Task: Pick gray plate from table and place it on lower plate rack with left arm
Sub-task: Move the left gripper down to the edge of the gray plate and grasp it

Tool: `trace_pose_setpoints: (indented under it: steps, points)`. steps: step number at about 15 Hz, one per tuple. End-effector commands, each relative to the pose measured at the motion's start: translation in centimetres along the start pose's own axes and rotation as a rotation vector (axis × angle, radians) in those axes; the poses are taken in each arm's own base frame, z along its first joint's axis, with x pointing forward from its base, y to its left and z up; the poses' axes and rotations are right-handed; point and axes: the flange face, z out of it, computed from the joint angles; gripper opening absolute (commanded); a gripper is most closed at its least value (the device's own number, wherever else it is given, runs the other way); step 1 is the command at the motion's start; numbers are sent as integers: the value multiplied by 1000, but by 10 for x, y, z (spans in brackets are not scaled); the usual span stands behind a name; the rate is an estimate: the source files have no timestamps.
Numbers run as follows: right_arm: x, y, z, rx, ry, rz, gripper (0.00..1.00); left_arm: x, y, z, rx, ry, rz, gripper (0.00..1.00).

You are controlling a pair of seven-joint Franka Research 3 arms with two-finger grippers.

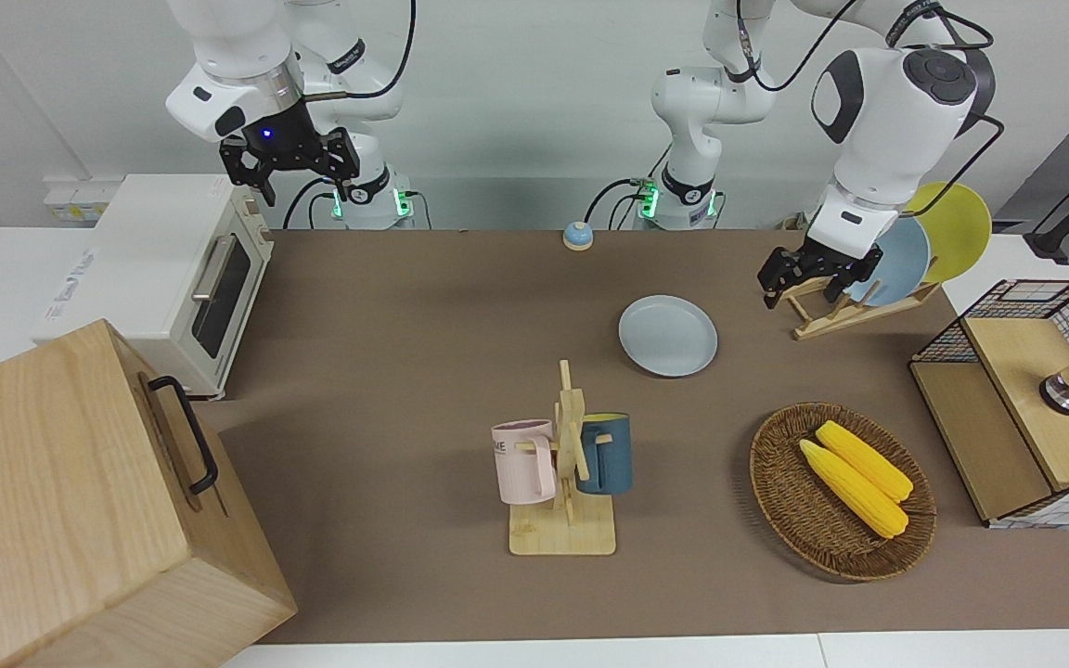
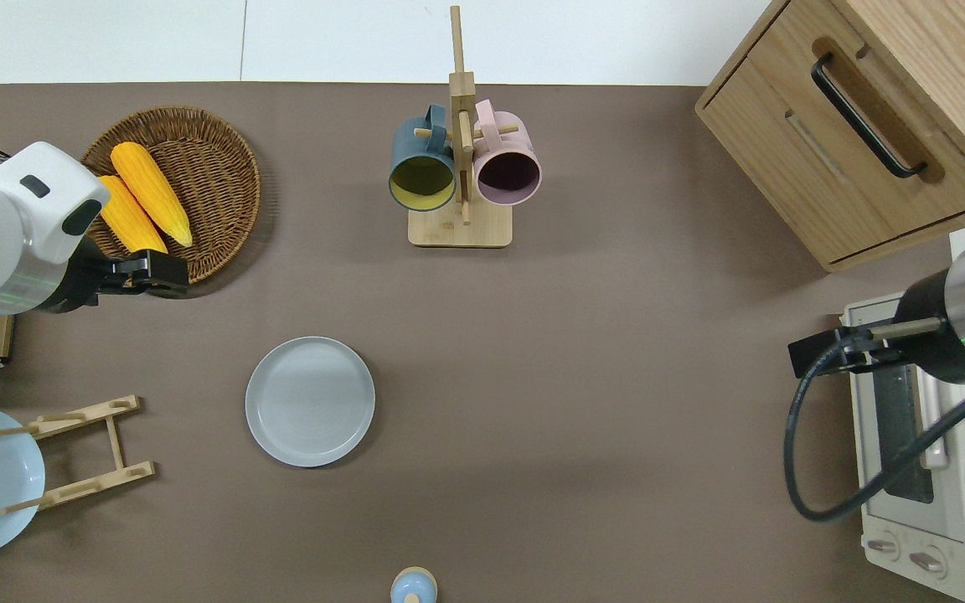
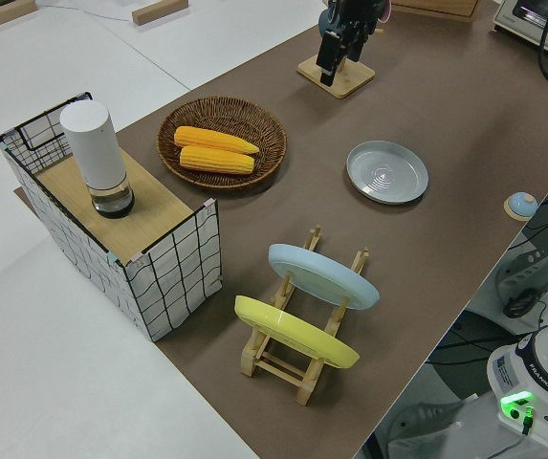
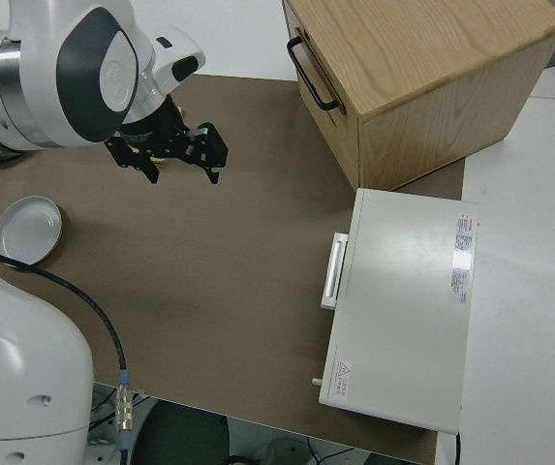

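Observation:
The gray plate lies flat on the brown table, also in the overhead view and the left side view. The light-wood plate rack stands toward the left arm's end of the table, with a blue plate and a yellow plate standing in its upper slots. Its lower slots hold nothing. My left gripper is open and empty in the air. In the overhead view it is over the basket's edge nearest the robots, off the gray plate. The right arm is parked, its gripper open.
A wicker basket holds two corn cobs. A mug stand carries a pink and a dark blue mug. A wire crate holds a white cylinder. A toaster oven, a wooden cabinet and a small blue bell also stand here.

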Motion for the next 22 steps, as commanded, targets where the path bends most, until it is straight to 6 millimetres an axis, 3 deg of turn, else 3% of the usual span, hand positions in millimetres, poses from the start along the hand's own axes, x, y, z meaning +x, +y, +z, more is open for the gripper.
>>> trace_pose_setpoints:
  steps: [1,8,13,17,22]
  points:
    - [-4,3,-4,3,-5,3,990,-3,4,12,-5,-28,-3,1000]
    - [-4,4,-4,3,-5,4,987,-6,5,17,-5,-39,-1,998]
    - [-4,3,-4,3,-5,3,987,-10,-1,33,-26,-40,-28,998]
    - [-3,4,-4,3,-5,4,990,-27,-4,64,-32,-3,-36,998]
    - [-3,4,-4,3,-5,4,987,-62,-11,117,-21,-66,-43,995]
